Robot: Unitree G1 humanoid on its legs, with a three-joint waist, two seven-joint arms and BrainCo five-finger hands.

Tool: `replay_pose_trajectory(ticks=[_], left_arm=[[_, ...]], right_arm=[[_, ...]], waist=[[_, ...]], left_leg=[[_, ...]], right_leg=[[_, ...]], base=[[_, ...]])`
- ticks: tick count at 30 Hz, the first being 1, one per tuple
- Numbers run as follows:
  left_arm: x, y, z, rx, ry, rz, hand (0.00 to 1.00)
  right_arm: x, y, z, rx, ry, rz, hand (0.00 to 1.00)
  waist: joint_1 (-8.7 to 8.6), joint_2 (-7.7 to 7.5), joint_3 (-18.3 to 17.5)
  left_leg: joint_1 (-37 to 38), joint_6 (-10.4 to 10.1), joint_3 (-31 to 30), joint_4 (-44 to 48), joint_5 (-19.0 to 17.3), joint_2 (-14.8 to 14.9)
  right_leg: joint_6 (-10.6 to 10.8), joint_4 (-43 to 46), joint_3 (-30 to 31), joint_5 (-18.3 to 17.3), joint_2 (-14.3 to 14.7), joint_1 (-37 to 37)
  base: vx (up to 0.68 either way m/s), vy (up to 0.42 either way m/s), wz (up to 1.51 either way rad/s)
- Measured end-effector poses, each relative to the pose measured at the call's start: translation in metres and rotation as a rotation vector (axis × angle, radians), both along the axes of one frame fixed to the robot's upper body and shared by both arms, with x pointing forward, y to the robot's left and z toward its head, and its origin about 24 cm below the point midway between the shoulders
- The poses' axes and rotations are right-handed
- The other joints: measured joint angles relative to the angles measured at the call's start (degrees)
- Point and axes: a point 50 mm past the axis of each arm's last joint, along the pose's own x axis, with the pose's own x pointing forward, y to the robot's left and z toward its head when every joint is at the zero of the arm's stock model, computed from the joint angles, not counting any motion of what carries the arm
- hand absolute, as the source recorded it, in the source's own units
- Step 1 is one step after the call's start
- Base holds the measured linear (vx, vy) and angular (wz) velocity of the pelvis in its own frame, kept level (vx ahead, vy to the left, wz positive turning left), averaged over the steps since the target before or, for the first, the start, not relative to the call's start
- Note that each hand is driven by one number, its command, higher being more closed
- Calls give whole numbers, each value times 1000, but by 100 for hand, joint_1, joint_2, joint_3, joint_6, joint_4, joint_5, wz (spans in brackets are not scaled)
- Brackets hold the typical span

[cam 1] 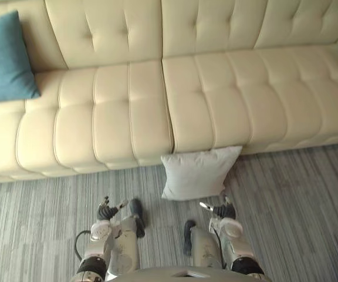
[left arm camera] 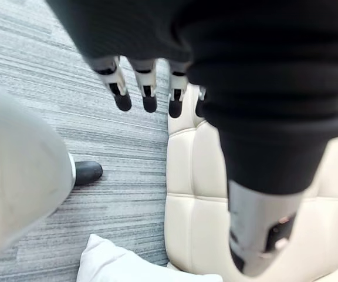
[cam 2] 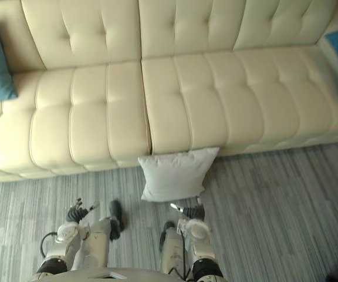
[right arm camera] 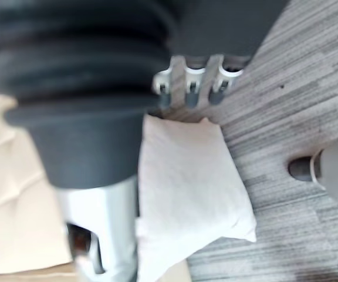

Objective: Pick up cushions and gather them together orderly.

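Cushion [cam 1: 199, 173] on carpet [cam 1: 298, 200] touches sofa [cam 1: 216, 94] (long side along its front).

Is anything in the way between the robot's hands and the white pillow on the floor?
Just the robot's own left foot, on the left hand's side. Otherwise only bare grey carpet lies between the white cushion and either hand: the right hand is close beside its lower corner, the left hand farther off.

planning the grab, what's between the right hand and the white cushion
Just a sliver of bare carpet between right hand and white cushion, in the left eye view.
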Motion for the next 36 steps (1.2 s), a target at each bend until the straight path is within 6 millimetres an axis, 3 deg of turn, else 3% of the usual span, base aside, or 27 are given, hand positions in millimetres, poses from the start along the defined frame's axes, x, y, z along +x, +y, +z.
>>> replay_pose_trajectory(ticks=[5, 10, 16, 18, 21, 22, 24, 25, 26, 27, 29, 32, 34, 36], left_arm=[[-25, -3, -16, -25, 111, 3, 0], [-37, -3, -22, -19, 163, -17, 0], [-38, -3, -23, -7, 174, -57, 0], [-34, -3, -21, -5, 163, -55, 0], [-31, -3, -20, -11, 146, -36, 0], [-31, -4, -20, -20, 145, -19, 0], [-39, -6, -23, -30, 170, -13, 0], [-40, -12, -24, -46, 175, -16, 0], [-37, -11, -23, -42, 168, -20, 0], [-29, -5, -20, -19, 149, -33, 0], [-27, -1, -19, -8, 145, -35, 0], [-31, 0, -20, -4, 161, -33, 0], [-32, 0, -21, -6, 164, -23, 0], [-34, 2, -22, -2, 170, -19, 0]], right_arm=[[-34, 0, -22, 60, 124, -48, 0], [-57, 1, -36, 102, 210, -78, 0], [-61, 1, -39, 111, 235, -80, 0], [-57, 3, -38, 114, 228, -73, 0], [-49, 5, -36, 114, 209, -58, 0], [-50, 3, -35, 107, 207, -61, 0], [-51, -1, -34, 96, 200, -66, 0], [-48, -3, -31, 91, 178, -68, 0], [-47, -1, -31, 97, 178, -68, 0], [-48, 9, -33, 125, 185, -62, 0], [-50, 11, -34, 129, 199, -59, 0], [-46, 13, -33, 122, 196, -32, 0], [-40, 11, -31, 108, 186, -10, 0], [-41, 11, -31, 107, 188, -12, 0]], waist=[[-14, -54, -419], [-33, -57, -530], [-32, -101, -549], [-30, -94, -517], [-28, -8, -448], [-16, 43, -432], [-64, 144, -477], [-124, 289, -546], [-195, 186, -554], [-164, -141, -463], [-101, -229, -466], [-29, -192, -447], [-18, -85, -380], [-7, -55, -364]], left_leg=[[700, -111, 142, -752, 212, -125], [1236, -99, 171, -1371, 492, -284], [1427, -72, 117, -1510, 573, -348], [1086, -61, 62, -849, 270, -217], [486, -110, -591, 458, -387, -20], [313, -201, -990, 1760, -1082, 47], [568, -403, -1283, 2365, -1657, 83], [617, -406, -1350, 2057, -1946, 49], [641, -268, -1313, 1694, -2027, -95], [624, -150, -1116, 1461, -1799, -270], [655, -57, -844, 1362, -1711, -317], [822, 120, -283, 990, -1475, -299], [1007, 95, -47, 582, -1155, -152], [1092, 16, 61, 398, -981, -6]], right_leg=[[71, -885, 31, 331, 54, 704], [128, -1398, 29, 539, 66, 1186], [136, -1557, 8, 582, 62, 1424], [135, -1455, 10, 580, 71, 1315], [138, -1181, 177, 580, 109, 1035], [166, -993, 341, 592, 111, 932], [284, -919, 560, 661, 151, 871], [345, -831, 696, 701, 247, 722], [350, -782, 776, 768, 183, 475], [273, -737, 820, 913, 10, 220], [284, -818, 818, 1172, -67, 133], [262, -904, 356, 1453, -275, 1], [-99, -176, -235, 1045, -263, -60], [-155, 387, -360, 605, -263, 34]], base=[[98, 7, -11], [85, -3, -3], [44, 8, 3], [-27, 10, -6], [-98, 97, -46], [-83, 151, -78], [-70, 244, -98], [-113, 343, -77], [-173, 251, -51], [-206, 213, -34], [-200, 124, -64], [-201, 63, -78], [-164, -73, -69], [-133, -204, -45]])
